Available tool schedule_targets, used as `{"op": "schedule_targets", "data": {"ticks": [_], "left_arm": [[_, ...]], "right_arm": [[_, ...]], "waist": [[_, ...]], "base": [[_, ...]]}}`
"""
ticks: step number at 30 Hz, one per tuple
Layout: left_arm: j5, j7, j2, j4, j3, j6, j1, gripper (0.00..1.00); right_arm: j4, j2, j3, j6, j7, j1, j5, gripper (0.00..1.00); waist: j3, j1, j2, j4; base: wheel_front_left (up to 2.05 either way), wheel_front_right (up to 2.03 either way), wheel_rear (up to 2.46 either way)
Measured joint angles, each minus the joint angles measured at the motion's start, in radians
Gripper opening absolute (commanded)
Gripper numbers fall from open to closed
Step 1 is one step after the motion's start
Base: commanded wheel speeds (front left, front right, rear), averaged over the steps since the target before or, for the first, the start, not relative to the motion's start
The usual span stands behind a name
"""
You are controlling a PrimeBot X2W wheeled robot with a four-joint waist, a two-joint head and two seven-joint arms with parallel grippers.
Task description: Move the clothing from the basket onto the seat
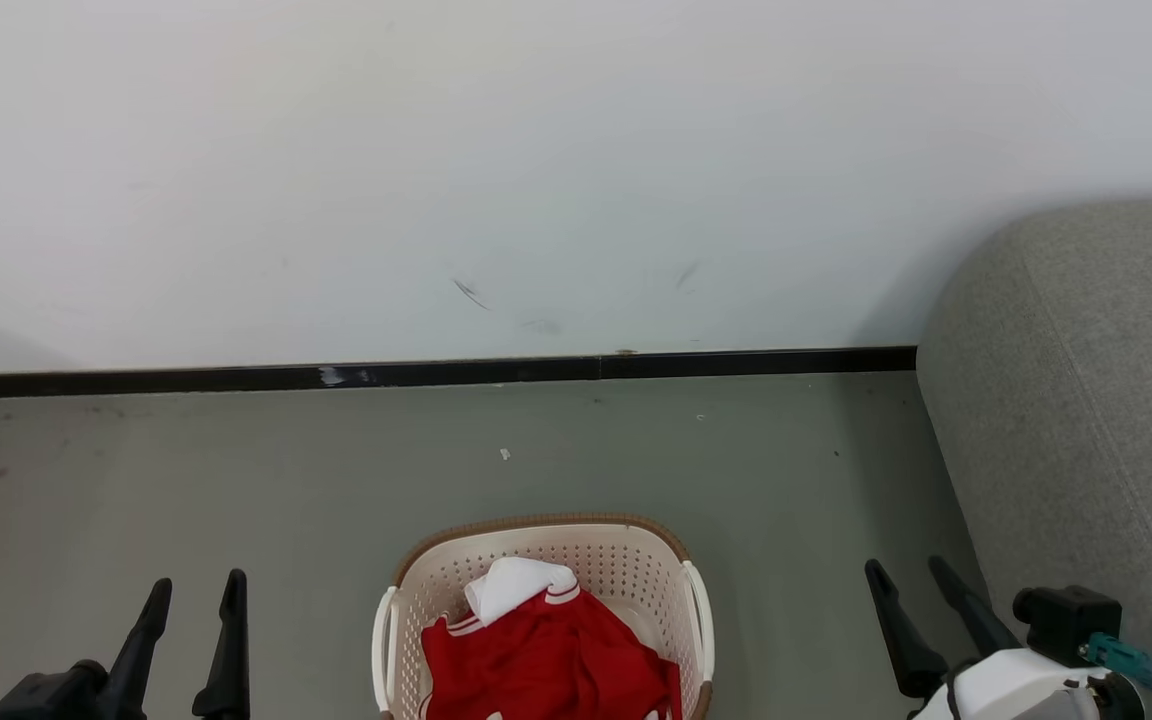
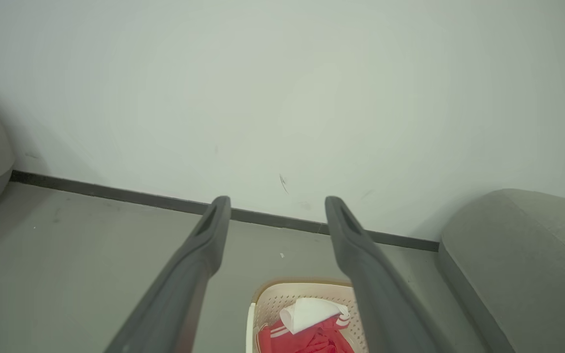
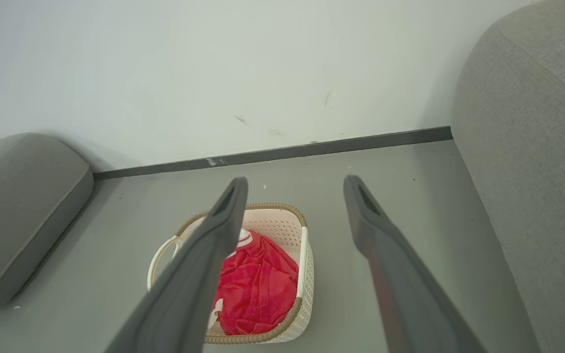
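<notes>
Left claw [image 1: 200, 580] and right claw [image 1: 904, 564] both hang wide open, holding nothing, above the floor [image 1: 236, 480]. Off to the right stands the big grey seat [image 1: 1086, 400]. Between the claws the basket [image 1: 536, 522] sits on the floor, red clothing [image 1: 546, 650] bundled inside, white collar uppermost.

Open floor [image 1: 236, 470] rings the open-topped basket [image 1: 626, 565] — the seat [image 1: 1086, 400] blocks the right.

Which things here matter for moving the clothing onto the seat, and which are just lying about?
For the job: red clothing, cream basket, grey seat on the right.
Just there: grey cushion on the left, black skirting board, scuffed wall.
</notes>
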Motion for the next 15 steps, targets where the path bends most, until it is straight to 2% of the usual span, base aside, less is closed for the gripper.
{"op": "schedule_targets", "data": {"ticks": [15], "left_arm": [[0.203,-0.050,0.004,-0.033,-0.035,-0.010,0.000,1.00]], "right_arm": [[-0.011,0.007,-0.012,0.000,-0.046,-0.001,-0.216,1.00]], "waist": [[0.042,-0.0001,0.0000,-0.019]], "base": [[0.00,0.00,0.00]]}}
